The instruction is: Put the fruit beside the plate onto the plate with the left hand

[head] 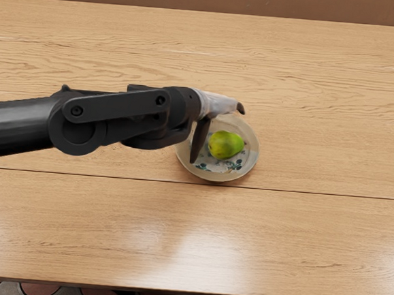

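Pear (225, 144) lies on the plate (245, 166); left hand (214, 106) spread open just beside it, holding nothing.
Likely light, firm, smooth-skinned and prone to roll; best cupped around its wide belly.

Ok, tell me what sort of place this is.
Likely a simulated dining tabletop: a wooden table, a patterned plate holding a pear, and the robot's left hand over the plate's edge.

Pear (225, 144) lies on plate (239, 170), near centre. Left hand (212, 109) over plate's upper-left rim, fingers spread, holding nothing; one finger (198, 142) hangs down just left of pear, contact unclear. Arm enters from left. Plate sits mid wooden table (176, 241)
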Motion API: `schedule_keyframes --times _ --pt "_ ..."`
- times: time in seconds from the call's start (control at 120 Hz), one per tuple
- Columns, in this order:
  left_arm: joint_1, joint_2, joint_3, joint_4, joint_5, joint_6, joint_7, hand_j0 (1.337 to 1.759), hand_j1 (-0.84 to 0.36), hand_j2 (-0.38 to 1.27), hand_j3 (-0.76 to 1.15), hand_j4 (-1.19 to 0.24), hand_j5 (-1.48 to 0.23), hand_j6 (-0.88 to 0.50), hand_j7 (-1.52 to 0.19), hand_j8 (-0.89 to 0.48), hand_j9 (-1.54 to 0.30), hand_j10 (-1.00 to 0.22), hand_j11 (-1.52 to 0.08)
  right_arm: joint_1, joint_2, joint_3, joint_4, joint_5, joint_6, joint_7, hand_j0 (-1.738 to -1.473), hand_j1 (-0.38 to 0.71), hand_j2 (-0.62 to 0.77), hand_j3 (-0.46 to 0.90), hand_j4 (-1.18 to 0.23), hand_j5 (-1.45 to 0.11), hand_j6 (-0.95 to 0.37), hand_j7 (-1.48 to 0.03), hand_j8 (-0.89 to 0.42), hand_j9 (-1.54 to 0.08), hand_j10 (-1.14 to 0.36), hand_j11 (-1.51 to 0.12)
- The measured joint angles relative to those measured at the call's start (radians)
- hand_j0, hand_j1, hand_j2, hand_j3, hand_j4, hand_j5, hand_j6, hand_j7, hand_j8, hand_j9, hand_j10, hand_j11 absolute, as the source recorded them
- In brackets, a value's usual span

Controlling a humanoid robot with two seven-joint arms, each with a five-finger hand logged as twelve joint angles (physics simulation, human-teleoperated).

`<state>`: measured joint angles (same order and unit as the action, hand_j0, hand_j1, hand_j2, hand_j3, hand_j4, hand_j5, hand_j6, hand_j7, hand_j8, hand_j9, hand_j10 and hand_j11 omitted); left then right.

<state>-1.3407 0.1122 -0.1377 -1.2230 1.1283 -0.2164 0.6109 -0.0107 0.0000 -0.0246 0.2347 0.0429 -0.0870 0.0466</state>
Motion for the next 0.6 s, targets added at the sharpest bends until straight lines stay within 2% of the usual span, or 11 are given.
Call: schedule_keyframes --times 0.125,0.308,0.6 --pt "0.006 0.063 -0.037 0.000 -0.140 0.000 0.000 1.658 0.30 0.05 0.00 -0.05 -0.07 -0.04 -0.07 -0.04 -0.07 -0.05 -0.07 0.000 0.000 0.000 0.000 0.000 0.000 0.000 -1.658 -0.32 0.00 0.00 -0.02 -0.03 -0.02 -0.03 -0.02 -0.03 -0.02 -0.03" --pt "0.007 0.208 -0.072 -0.012 -0.376 -0.034 0.000 1.658 0.33 0.02 0.00 -0.02 -0.03 -0.02 -0.03 -0.02 -0.03 -0.02 -0.03 0.000 0.000 0.000 0.000 0.000 0.001 -0.001 -1.658 -0.32 0.00 0.00 -0.02 -0.03 -0.02 -0.03 -0.02 -0.03 -0.02 -0.03" --pt "0.052 0.510 -0.162 -0.019 -0.740 -0.328 0.000 1.658 0.34 0.01 0.00 -0.01 -0.01 -0.01 -0.01 -0.01 -0.01 -0.01 -0.01 0.000 0.000 0.000 0.005 0.000 0.001 0.000 -1.658 -0.32 0.00 0.00 -0.02 -0.03 -0.02 -0.03 -0.02 -0.03 -0.02 -0.03"
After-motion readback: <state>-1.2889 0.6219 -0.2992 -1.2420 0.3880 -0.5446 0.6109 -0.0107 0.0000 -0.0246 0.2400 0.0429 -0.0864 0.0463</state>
